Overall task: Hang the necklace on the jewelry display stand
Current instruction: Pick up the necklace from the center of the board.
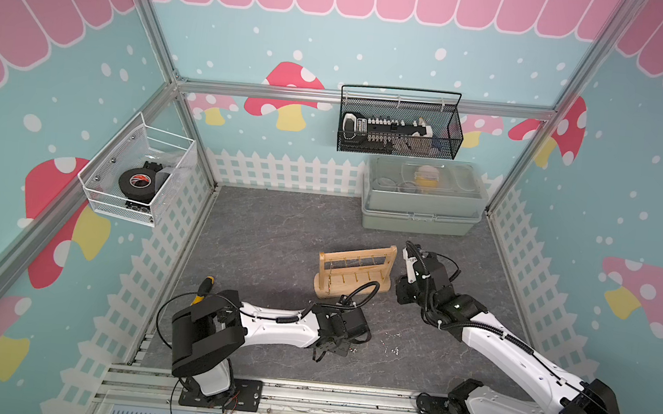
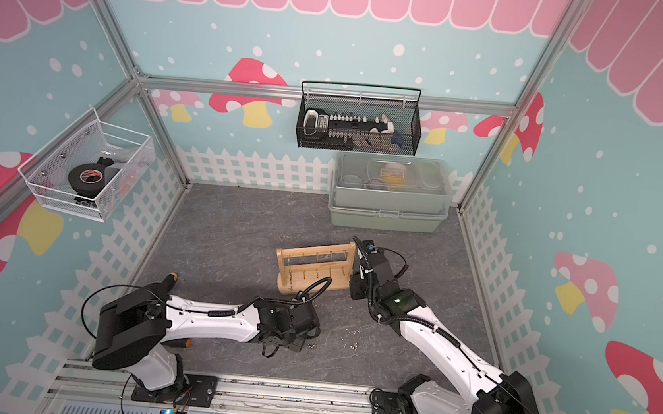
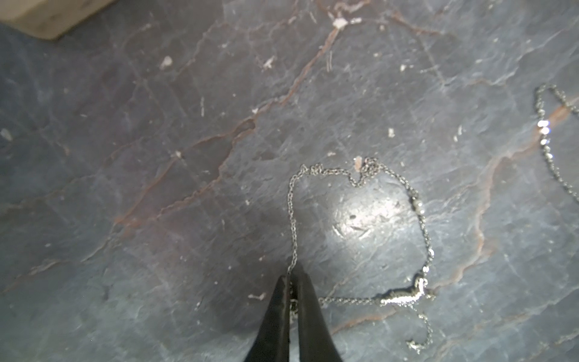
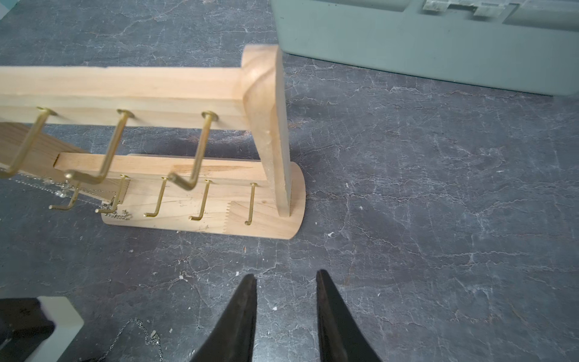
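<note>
Fingers (image 3: 275,313) of the left gripper (image 3: 293,277) are recorded as pressed fully together, tips down at the grey slate-patterned table (image 1: 277,232), with one strand of the necklace (image 3: 421,225) pinched between them. One necklace is noted: a fine silver chain laid in a loose loop on the table, carrying one bright elongated charm (image 3: 404,297). It is located on the near side of the stand, between the two arms and apart from the stand's base. One further beaded length of chain (image 3: 545,134) is seen at the edge of the left wrist view; whether it belongs to the same necklace cannot be told.

The right gripper (image 4: 285,275) is observed with its two fingers (image 4: 238,313) parted by a clear gap and nothing between them. It is held above bare table, just beside the end of the stand nearer the right arm.

One jewelry display stand (image 1: 358,253) (image 2: 317,251) is counted, upright on the table in both top views, with one oblong base, two uprights and two rails. In the right wrist view, three brass hooks (image 4: 200,147) are visible on the upper crossbar and five on the lower rail; the remainder is cut off. A fine chain (image 4: 117,214) is seen draped at the lower hooks and touching the base.

One grey-green lidded box (image 1: 419,220) is placed behind the stand at the back wall. Two wire baskets are counted: one black (image 1: 398,144) on the back wall and one white (image 1: 131,197) on the left wall, the latter holding one roll of black tape (image 1: 137,181).
</note>
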